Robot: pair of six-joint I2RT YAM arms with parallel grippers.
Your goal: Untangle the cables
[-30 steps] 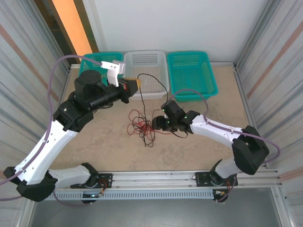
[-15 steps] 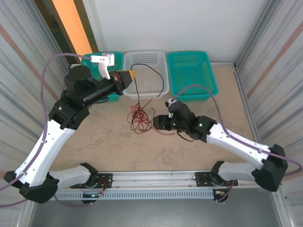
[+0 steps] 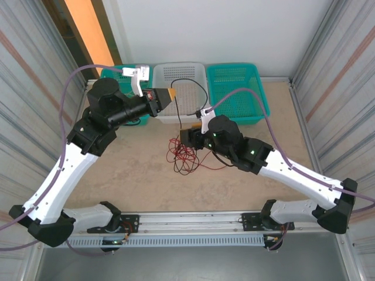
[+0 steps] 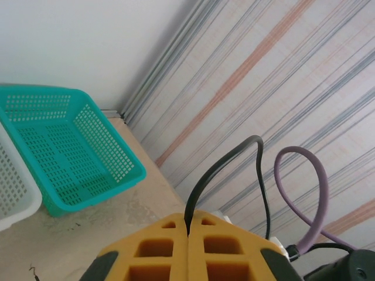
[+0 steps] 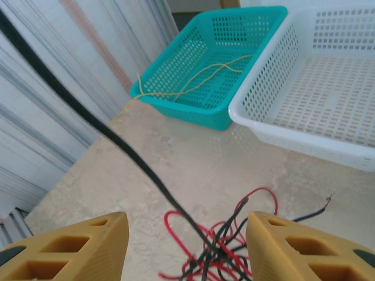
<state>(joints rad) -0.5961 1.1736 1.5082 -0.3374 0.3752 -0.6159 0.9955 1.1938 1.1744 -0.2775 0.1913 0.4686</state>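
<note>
Cables [image 3: 183, 156]: a loose knot of red and black loops lies on the table [image 3: 129, 170], in front of the white basket [image 3: 184, 76] and right by my right gripper.
Black cable [image 5: 117, 142]: it leaves my left gripper, arcs over the white basket and comes down toward the knot. In the right wrist view it slants across the gap between my right fingers and runs into the red loops.
Yellow cable [image 5: 193, 79]: it lies apart from the rest, inside the teal basket [image 5: 181, 114] to the left of the white one.
Left gripper [image 4: 187, 222]: I hold it raised at the white basket's left side, my yellow fingers pressed flat together with the black cable nipped in the seam between them.
Right gripper [image 5: 186, 228]: I hold it over the knot with my fingers standing well apart. Nothing is clamped, and the black cable passes through the gap.
Second teal basket [image 4: 88, 175]: it sits to the right of the white one, against the far wall.
</note>
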